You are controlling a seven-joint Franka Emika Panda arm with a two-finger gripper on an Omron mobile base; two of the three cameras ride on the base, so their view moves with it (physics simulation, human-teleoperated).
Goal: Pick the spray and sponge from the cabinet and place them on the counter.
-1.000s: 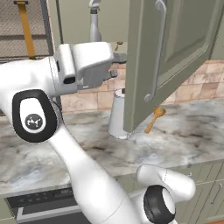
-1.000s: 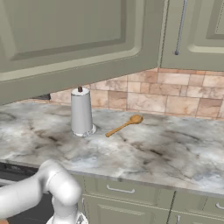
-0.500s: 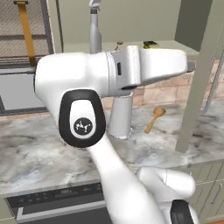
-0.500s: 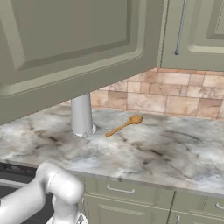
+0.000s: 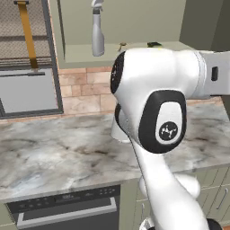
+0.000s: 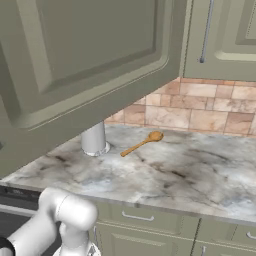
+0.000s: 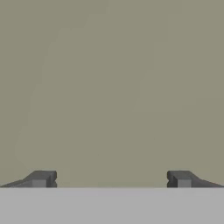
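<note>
Cabinet open, door swung wide. Spray upright on cabinet shelf, left side. Sponge farther right on same shelf, mostly hidden behind arm. Gripper spread wide, nothing between fingers, facing olive panel. Spoon on counter, near white roll.

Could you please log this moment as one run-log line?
gripper: open, empty, facing cabinet door | spray: upright in cabinet | sponge: not picked | counter: wooden spoon
</note>
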